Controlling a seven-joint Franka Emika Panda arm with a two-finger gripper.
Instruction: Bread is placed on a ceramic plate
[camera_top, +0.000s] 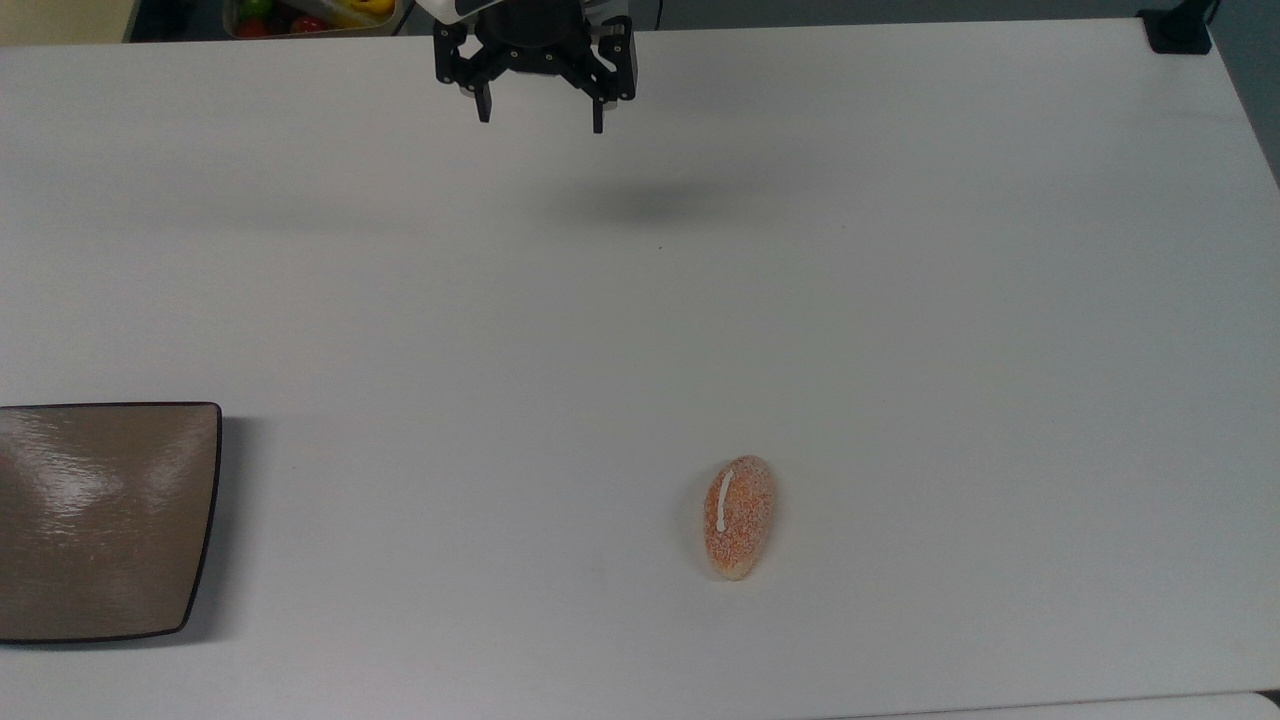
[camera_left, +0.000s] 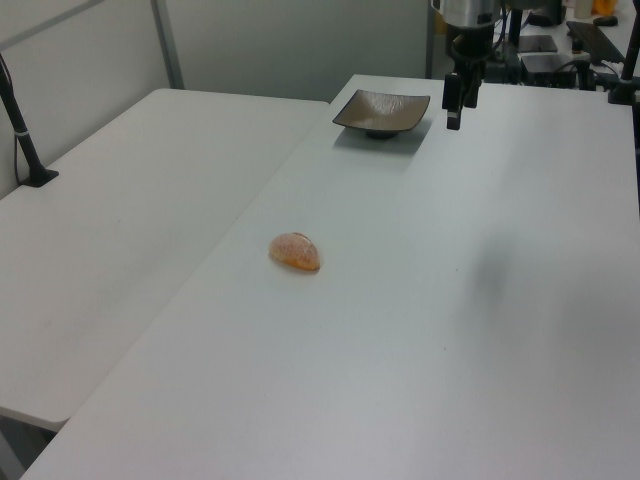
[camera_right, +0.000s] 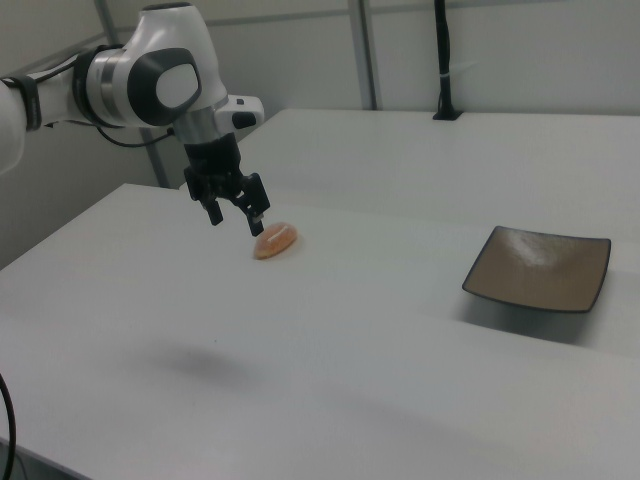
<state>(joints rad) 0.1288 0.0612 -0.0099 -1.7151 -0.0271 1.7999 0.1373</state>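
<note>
A white table (camera_top: 900, 300) filled the scene, with a second white table (camera_left: 120, 230) butted against it at the left view's left. There was one roll (camera_top: 739, 517), one plate (camera_top: 100, 520) and one pincer (camera_top: 541, 118). The pincer hung in the air above the table near its far edge in the top view, its two black fingers spread wide with nothing between them, and its blurred shadow lay on the bare surface just below it in the top view. The roll lay on the table well apart from the pincer, toward the top view's bottom and a little right of it, with its white stripe up. The plate sat far from the pincer at the top view's left edge, partly cut off by the frame, with nothing on it, and well apart from the roll. Bare tabletop stretched on every side of the roll, between roll and plate, and between pincer and roll.
</note>
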